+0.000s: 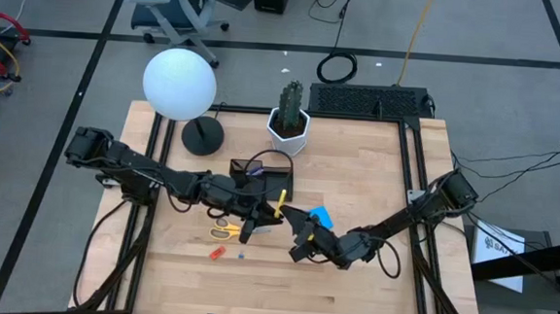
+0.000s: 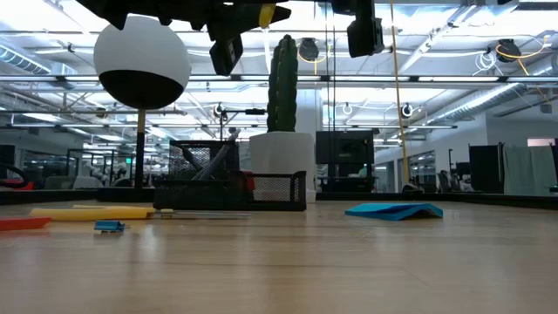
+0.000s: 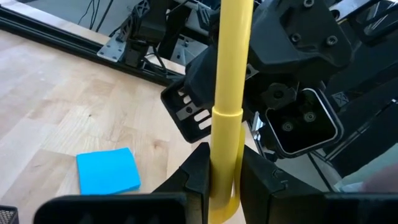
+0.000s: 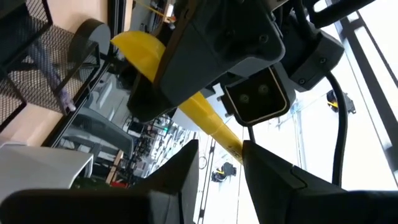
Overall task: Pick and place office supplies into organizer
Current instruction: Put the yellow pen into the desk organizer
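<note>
A yellow pen (image 3: 227, 93) is clamped between the fingers of the left gripper (image 3: 219, 177), held in the air near the middle of the high view, just right of the black mesh organizer (image 1: 276, 183). The right gripper (image 4: 219, 163) faces it from the lower right, its fingers parted on either side of the pen's far end; whether they touch it cannot be told.

The organizer sits on the wooden worktop (image 1: 357, 171) just below the white cactus pot (image 1: 288, 134). A blue sticky-note pad (image 1: 322, 217) lies right of centre, by the right gripper. The yellow-handled scissors (image 1: 225, 232) lie lower left of the organizer, with a red-orange piece (image 1: 217, 253) and a tiny blue item (image 1: 241, 256) below them. A round white lamp (image 1: 179, 85) stands at upper left.

The paper at the right edge of the high view carries print too small to read.
</note>
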`<action>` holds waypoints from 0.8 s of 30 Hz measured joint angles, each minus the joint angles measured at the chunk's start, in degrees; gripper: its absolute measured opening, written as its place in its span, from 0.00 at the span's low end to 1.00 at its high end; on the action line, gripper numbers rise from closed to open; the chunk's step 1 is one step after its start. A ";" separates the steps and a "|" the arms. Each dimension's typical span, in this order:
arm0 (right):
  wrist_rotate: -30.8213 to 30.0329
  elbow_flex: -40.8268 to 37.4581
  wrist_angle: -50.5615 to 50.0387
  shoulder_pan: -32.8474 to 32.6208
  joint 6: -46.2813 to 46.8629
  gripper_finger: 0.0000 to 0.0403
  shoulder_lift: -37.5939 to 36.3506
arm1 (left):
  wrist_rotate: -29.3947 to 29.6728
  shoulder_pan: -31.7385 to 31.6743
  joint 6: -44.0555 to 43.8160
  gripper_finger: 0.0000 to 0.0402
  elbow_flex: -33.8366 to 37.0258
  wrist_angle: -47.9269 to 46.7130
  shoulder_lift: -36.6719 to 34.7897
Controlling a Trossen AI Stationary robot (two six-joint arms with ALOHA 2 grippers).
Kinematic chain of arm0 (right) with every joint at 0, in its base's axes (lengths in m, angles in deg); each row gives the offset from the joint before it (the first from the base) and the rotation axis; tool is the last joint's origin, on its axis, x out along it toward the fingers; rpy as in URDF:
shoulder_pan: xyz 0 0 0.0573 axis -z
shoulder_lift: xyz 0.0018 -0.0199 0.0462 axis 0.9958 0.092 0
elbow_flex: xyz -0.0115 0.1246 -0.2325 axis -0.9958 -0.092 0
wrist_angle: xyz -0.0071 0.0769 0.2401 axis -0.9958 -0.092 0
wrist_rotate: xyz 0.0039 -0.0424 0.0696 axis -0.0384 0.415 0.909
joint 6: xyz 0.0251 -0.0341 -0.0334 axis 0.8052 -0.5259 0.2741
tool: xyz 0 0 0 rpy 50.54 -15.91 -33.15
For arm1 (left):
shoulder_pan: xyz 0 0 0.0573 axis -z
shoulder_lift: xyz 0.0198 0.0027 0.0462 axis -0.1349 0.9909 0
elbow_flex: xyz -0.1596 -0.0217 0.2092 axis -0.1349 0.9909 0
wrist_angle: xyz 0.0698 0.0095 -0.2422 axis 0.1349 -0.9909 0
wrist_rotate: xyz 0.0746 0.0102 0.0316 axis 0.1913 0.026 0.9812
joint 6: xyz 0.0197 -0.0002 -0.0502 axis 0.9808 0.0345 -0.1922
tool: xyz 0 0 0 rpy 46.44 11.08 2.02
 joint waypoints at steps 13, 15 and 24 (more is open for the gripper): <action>0.85 -0.02 -1.71 0.21 0.39 0.29 0.00 | 0.07 0.00 0.07 0.14 0.02 0.08 0.63; 0.87 -0.02 -1.69 0.17 0.39 0.29 0.00 | 0.06 -0.05 0.07 0.14 0.02 0.08 0.63; 2.27 -0.02 -1.85 -0.40 -0.91 0.29 0.00 | -0.31 -0.17 -0.11 0.14 0.02 0.19 0.63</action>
